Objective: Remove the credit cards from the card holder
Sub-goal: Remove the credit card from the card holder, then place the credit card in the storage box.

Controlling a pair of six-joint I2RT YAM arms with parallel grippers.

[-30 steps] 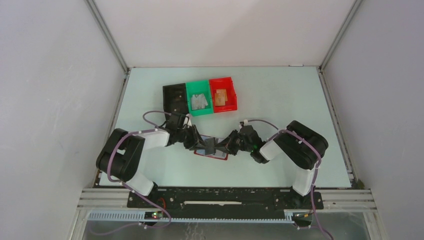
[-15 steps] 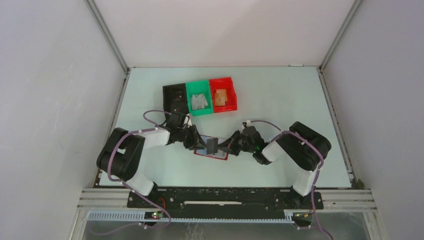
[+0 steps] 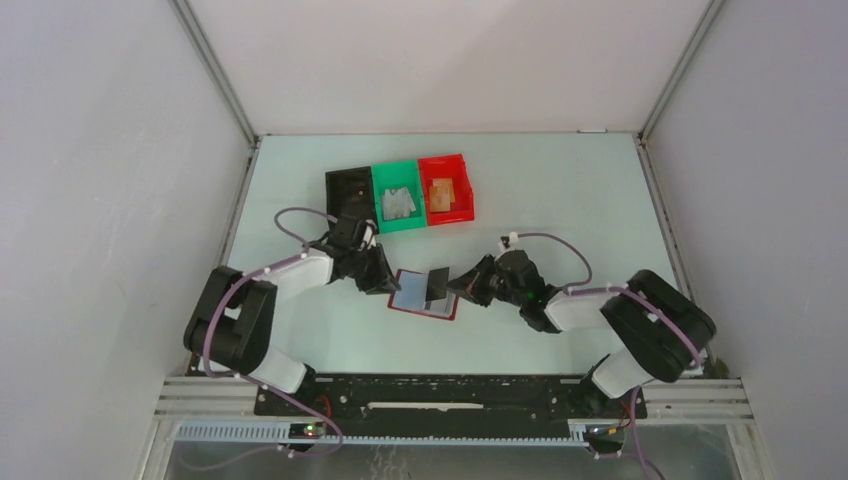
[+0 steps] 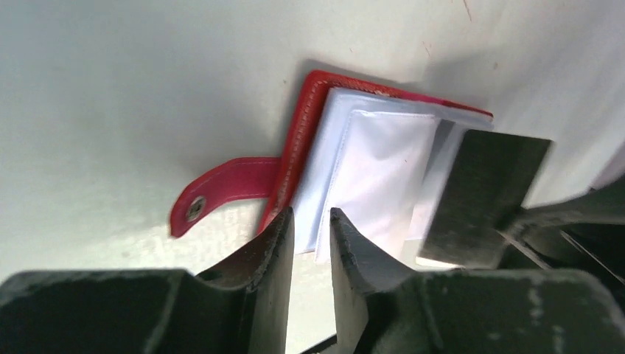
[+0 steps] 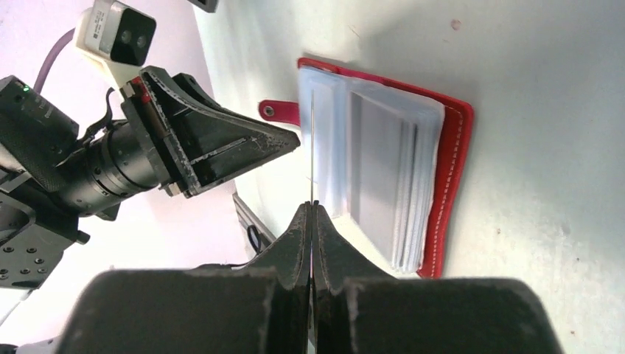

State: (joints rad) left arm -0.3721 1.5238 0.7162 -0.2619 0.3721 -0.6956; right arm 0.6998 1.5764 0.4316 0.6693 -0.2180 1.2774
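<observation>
The card holder (image 3: 415,300), a dark-red wallet, lies open on the table with its clear sleeves (image 4: 376,166) up and its strap tab (image 4: 221,192) out to one side. My right gripper (image 5: 312,205) is shut on the near edge of a dark grey credit card (image 4: 483,195). That card is held at a slant over the holder's right part (image 3: 437,286) and is seen edge-on (image 5: 312,147) in the right wrist view. My left gripper (image 4: 311,221) sits just off the holder's left edge (image 3: 388,284). Its jaws stand narrowly apart with nothing between them.
Three small bins stand in a row behind the arms: a black bin (image 3: 349,196), a green bin (image 3: 385,210) holding a grey card (image 3: 399,203), and a red bin (image 3: 462,195) holding a tan card (image 3: 442,194). Enclosure walls border the table.
The right gripper, already shut on the dark card, drew it rightward and up off the holder. The left gripper backed away to the left, off the holder.
</observation>
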